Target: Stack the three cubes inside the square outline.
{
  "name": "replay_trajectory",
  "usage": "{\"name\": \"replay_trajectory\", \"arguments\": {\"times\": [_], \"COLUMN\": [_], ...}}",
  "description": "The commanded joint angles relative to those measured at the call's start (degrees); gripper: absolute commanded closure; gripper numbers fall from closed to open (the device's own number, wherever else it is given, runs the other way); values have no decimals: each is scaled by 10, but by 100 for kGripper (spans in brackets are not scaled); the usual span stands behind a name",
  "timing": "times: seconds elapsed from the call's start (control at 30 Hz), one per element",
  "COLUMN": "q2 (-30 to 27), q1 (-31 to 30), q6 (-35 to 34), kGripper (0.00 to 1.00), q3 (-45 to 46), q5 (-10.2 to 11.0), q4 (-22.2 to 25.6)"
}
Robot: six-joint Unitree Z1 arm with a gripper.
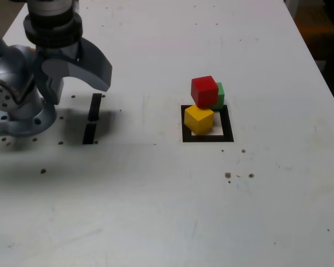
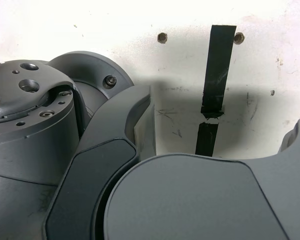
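Red cube (image 1: 204, 91) resting on the yellow cube (image 1: 199, 119) and green cube (image 1: 219, 96), at the square outline (image 1: 187, 137); empty gripper (image 1: 77, 94) spread wide, well apart. Stacking looks finished; next, probably just keep the arm clear

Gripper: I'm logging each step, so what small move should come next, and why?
Probably none beyond holding the open gripper clear: the red cube already sits above the yellow cube and green cube at the outline, and the jaws hold nothing.
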Motion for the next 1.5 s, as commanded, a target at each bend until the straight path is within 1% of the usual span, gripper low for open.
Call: {"name": "replay_trajectory", "arguments": {"times": [0.0, 0.17, 0.33, 0.47, 0.53, 0.67, 0.83, 0.9, 1.03, 1.1, 1.2, 1.33, 1.47], "q2": [-1, 0, 0, -9, -4, 31, 85, 115, 177, 209, 237, 236, 242], "q1": [0, 0, 0, 0, 0, 0, 5, 15, 32, 39, 42, 45, 49], "q6": [1, 1, 2, 5, 19, 66, 121, 139, 149, 141, 112, 27, -17], "kGripper": [1, 1, 1, 2, 2, 3, 3, 3, 5, 6, 7, 7, 11], "q3": [1, 1, 1, -22, -59, -167, -301, -347, -415, -450, -487, -499, -474], "q5": [-1, -1, -6, -7, 0, 22, 47, 52, 49, 46, 43, 35, 16], "q4": [1, 0, 0, 10, 15, 35, 86, 101, 128, 147, 163, 159, 147]}}
